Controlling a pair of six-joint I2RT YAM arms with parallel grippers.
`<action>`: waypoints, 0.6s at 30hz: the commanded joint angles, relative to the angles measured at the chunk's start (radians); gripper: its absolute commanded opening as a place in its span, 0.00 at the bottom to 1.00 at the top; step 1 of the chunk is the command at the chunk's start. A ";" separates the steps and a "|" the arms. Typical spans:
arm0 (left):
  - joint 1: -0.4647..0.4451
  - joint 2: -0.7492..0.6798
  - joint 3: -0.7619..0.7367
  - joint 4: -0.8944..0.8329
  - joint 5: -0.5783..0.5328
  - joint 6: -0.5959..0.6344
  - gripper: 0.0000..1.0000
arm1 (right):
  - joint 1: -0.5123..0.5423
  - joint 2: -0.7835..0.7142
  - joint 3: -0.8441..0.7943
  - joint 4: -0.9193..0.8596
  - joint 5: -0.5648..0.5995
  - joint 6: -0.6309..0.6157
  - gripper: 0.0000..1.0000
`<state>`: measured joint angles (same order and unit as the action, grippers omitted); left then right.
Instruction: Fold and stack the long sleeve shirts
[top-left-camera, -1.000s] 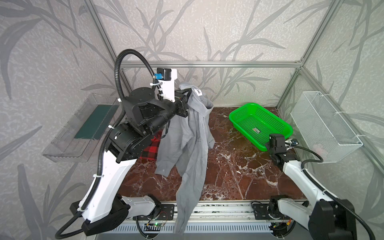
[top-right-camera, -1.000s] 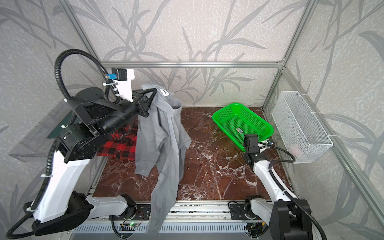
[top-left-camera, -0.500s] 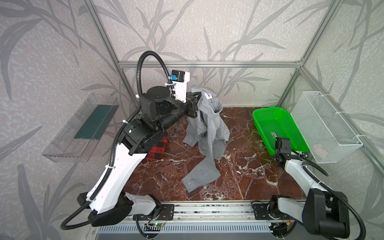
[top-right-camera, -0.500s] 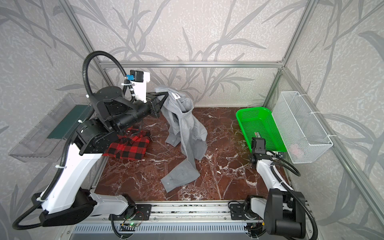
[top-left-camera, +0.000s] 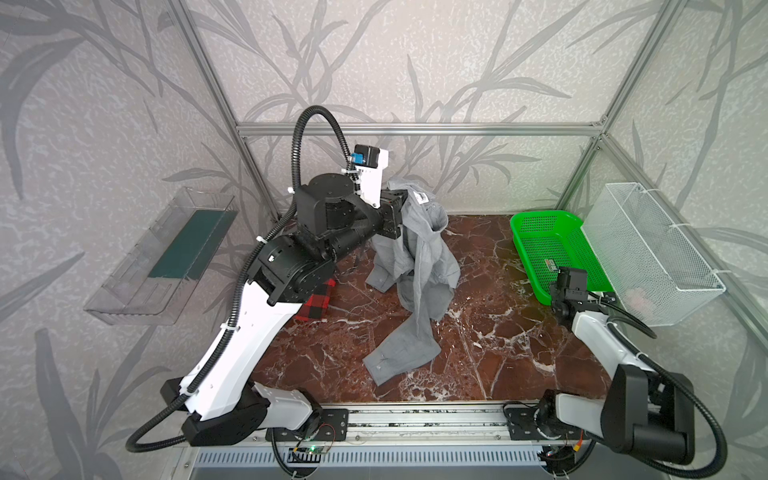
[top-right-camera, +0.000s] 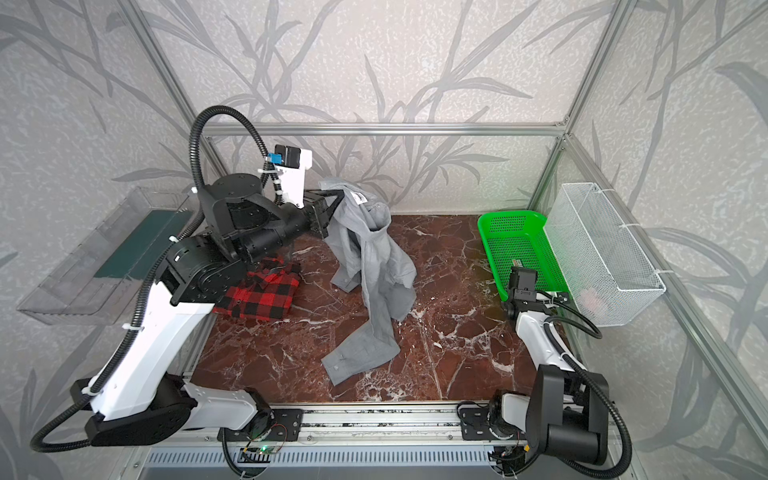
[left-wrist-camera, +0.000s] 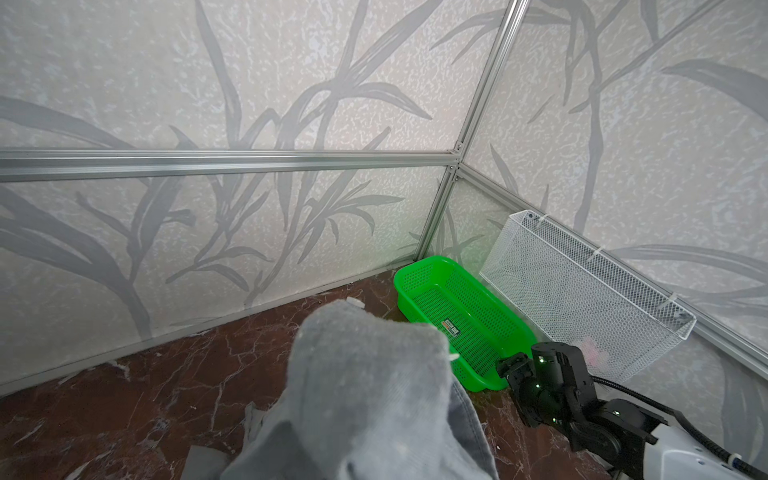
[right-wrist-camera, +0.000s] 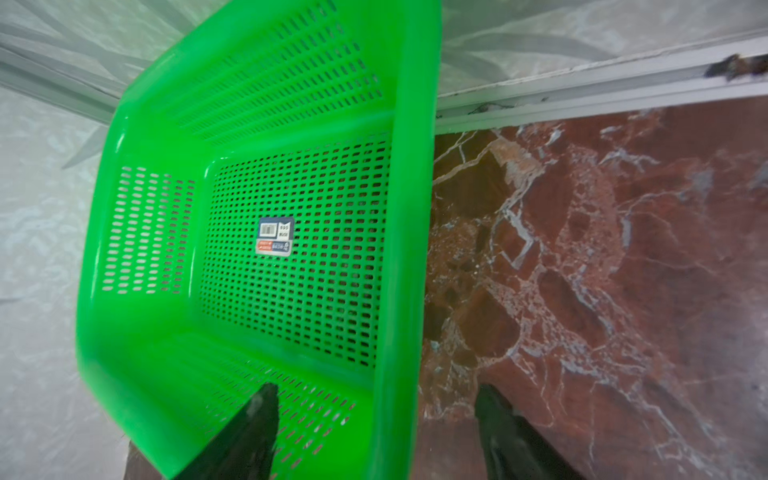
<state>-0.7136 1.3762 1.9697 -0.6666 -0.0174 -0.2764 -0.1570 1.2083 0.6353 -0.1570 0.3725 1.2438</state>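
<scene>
Since 1 s ago: green basket (top-left-camera: 540, 216) has swung from mid-right of the tabletop (top-left-camera: 498, 340) into the back right corner, long side now along the right edge. Gray shirt (top-left-camera: 419, 266) has gone from dangling over the front edge to back-centre, w/ one sleeve end now lying flat toward front centre. Right tool (right-wrist-camera: 376, 397) has let go: jaws spread wide, straddling the basket's long rim. One finger (right-wrist-camera: 257, 415) sits over the perforated floor, the other over bare tabletop; the rim btwn them touches neither.

Left tool (top-right-camera: 338, 195) is clenched on the gray shirt at the collar area, raised near the back edge, left of centre. The rest of the fabric drapes down bunched, lower part resting on the tabletop. In left wrist view, gray cloth fills the foreground.

Plaid shirt (top-right-camera: 262, 295) lies as a compact, folded-looking bundle near the left edge, mid-depth, partly under the left arm, apart from the gray shirt.

Containers:
- Green basket has a small label (right-wrist-camera: 275, 235) stuck on its floor.
- Wire basket (top-left-camera: 648, 249) hangs on the right wall, just beside the green basket. There's a pale pink thing (top-left-camera: 636, 296) inside, too blurry to ID.
- Clear bin (top-left-camera: 124, 291) hangs on the left wall w/ a dark green sheet (top-left-camera: 193, 243) in it.
</scene>
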 joint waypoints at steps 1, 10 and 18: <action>-0.004 0.030 0.046 -0.045 -0.035 -0.012 0.00 | 0.044 -0.081 -0.052 0.026 -0.082 -0.103 0.80; -0.003 0.169 0.173 -0.163 -0.151 -0.018 0.00 | 0.291 -0.325 -0.083 -0.086 -0.151 -0.277 0.83; 0.002 0.268 0.270 -0.225 -0.172 -0.051 0.00 | 0.728 -0.357 0.060 -0.050 -0.203 -0.416 0.81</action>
<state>-0.7132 1.6279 2.1784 -0.8474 -0.1596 -0.3019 0.4744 0.8280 0.6224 -0.2153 0.1986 0.9081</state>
